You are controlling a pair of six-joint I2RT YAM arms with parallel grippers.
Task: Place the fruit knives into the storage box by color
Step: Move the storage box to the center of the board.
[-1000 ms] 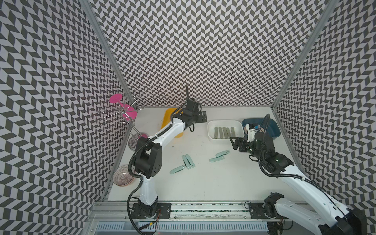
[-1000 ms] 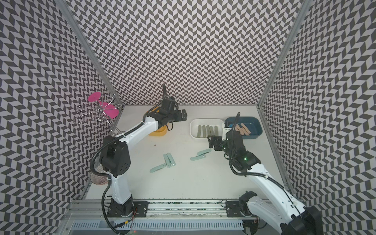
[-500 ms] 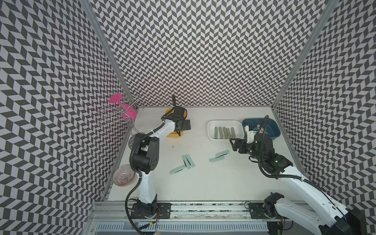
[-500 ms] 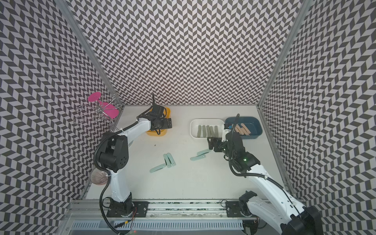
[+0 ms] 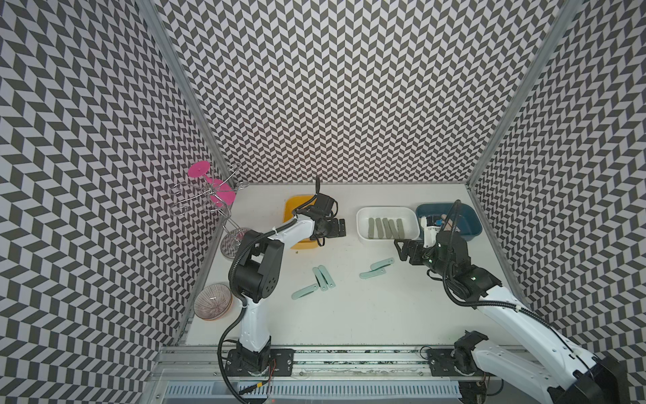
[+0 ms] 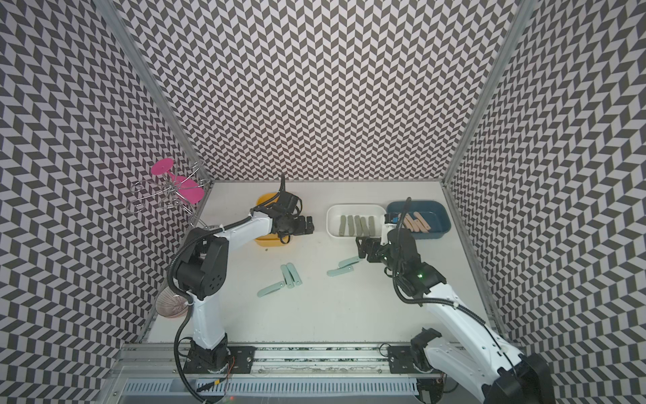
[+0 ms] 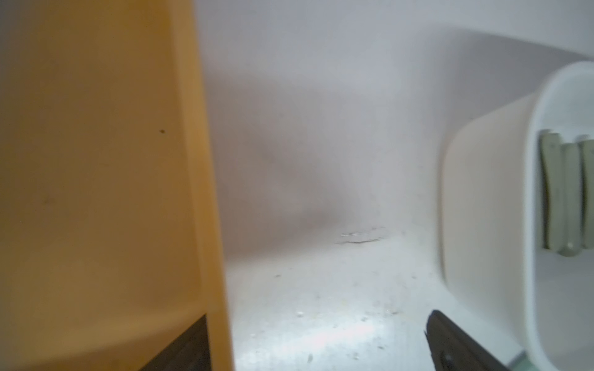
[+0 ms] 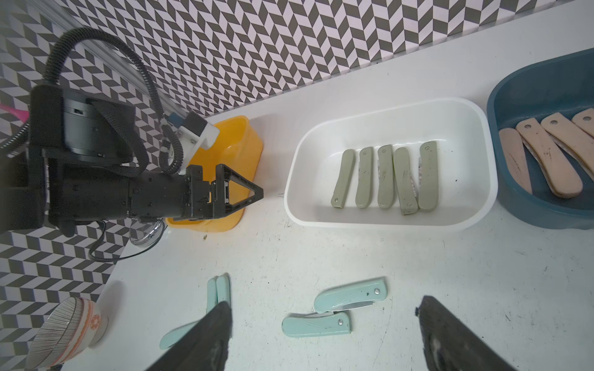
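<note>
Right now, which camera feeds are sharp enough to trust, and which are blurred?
Left wrist view: smeared and hazy, the yellow box a close out-of-focus wall, the white box soft-edged. Right wrist view: crisp, rivets on the mint knives clear. Both top views: evenly lit, sharp, soft shadows on the table.

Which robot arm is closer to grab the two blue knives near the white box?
Probably right: the open right gripper sits beside that mint-blue pair, while the left gripper is away by the yellow box.

Five sage-green knives (image 8: 385, 176) fill the white box (image 8: 308, 180); mint knives (image 8: 316, 324) lie on the table (image 8: 482, 289).
</note>
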